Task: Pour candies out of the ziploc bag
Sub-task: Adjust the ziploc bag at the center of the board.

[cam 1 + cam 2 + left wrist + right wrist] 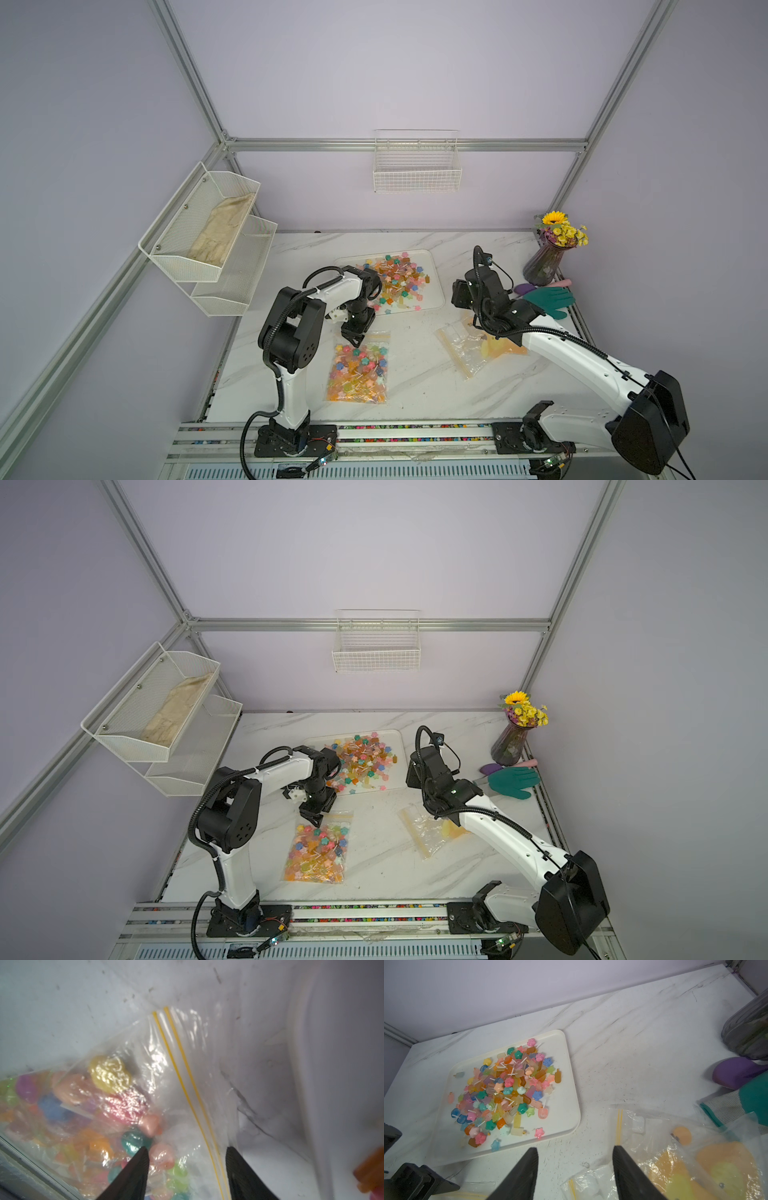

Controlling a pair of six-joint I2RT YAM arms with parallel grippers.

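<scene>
candies [359, 374] packed in ziploc bag [376, 338], flat on marble table [415, 395] in both top views, zip end toward white tray [434, 266]. tray already carries a loose heap. left gripper [354, 338] down at the bag's zip-end corner. right gripper [459, 293] raised between tray and second bag, with large orange and yellow pieces in it.

left wrist: jaws apart, straddling yellow zip strip [177, 1076], film between them, not pinched. can't tell if zip is sealed.

right wrist: jaws wide, nothing held, tray ahead.

handling guess: thin slick film, floppy, lumpy load that shifts. light enough for one arm. best pinched at bottom corners, away from zip, mouth tipped over tray.
</scene>
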